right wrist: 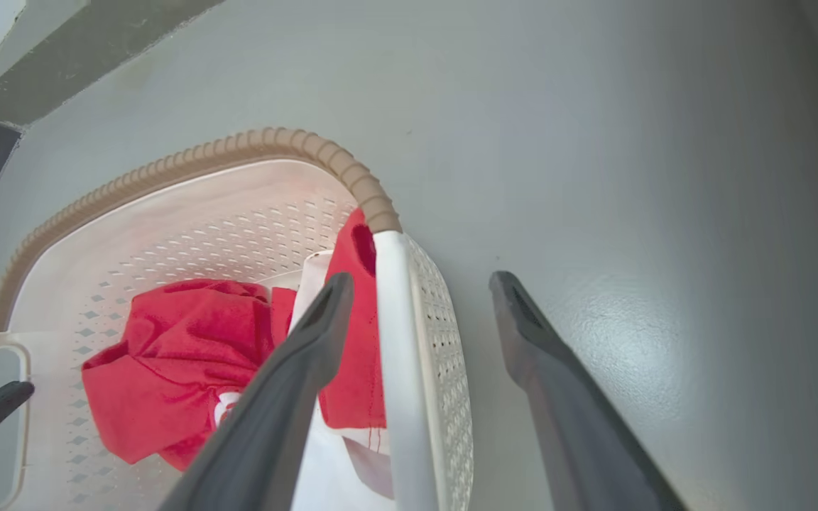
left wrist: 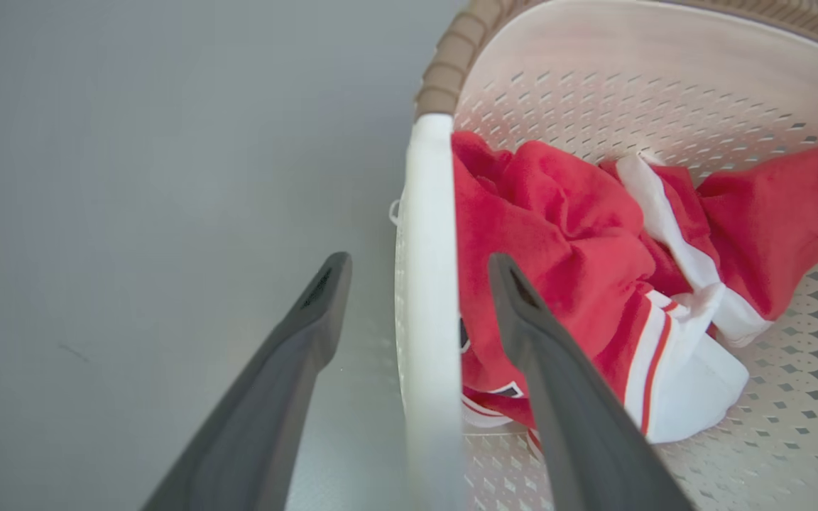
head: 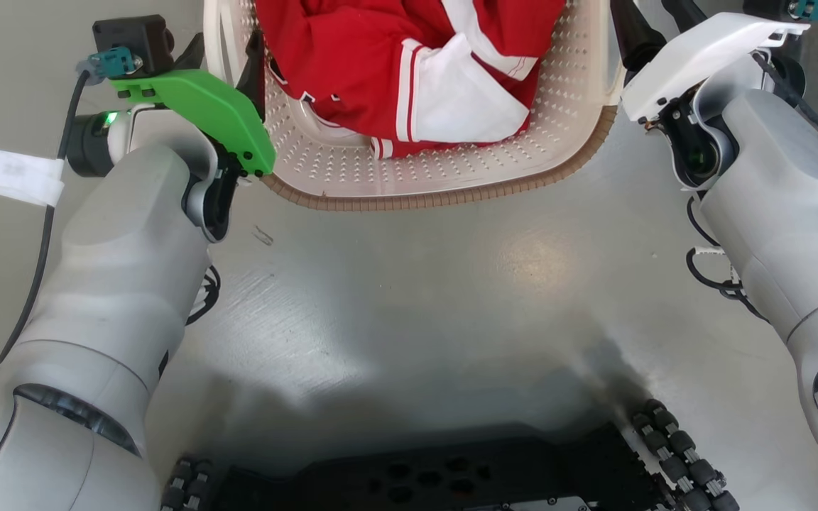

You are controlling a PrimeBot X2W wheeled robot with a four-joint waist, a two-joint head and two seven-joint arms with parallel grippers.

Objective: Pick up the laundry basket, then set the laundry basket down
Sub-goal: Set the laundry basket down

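The laundry basket (head: 451,188) is cream-white and perforated, with a brown woven-look rim, at the top middle of the head view over the grey floor. A red and white garment (head: 409,71) lies inside it. My left gripper (head: 228,60) is open at the basket's left side. In the left wrist view, the left gripper (left wrist: 417,266) straddles the white handle (left wrist: 427,298), one finger outside and one over the garment (left wrist: 565,241). My right gripper (head: 654,14) is open at the right side. The right gripper (right wrist: 421,282) likewise straddles the other handle (right wrist: 391,326).
My dark wheeled base (head: 451,475) lies at the bottom of the head view. A white strip (head: 8,170) hangs at the far left. A wall base with a dark gap (right wrist: 61,64) stands beyond the basket. Open grey floor (head: 416,284) lies between base and basket.
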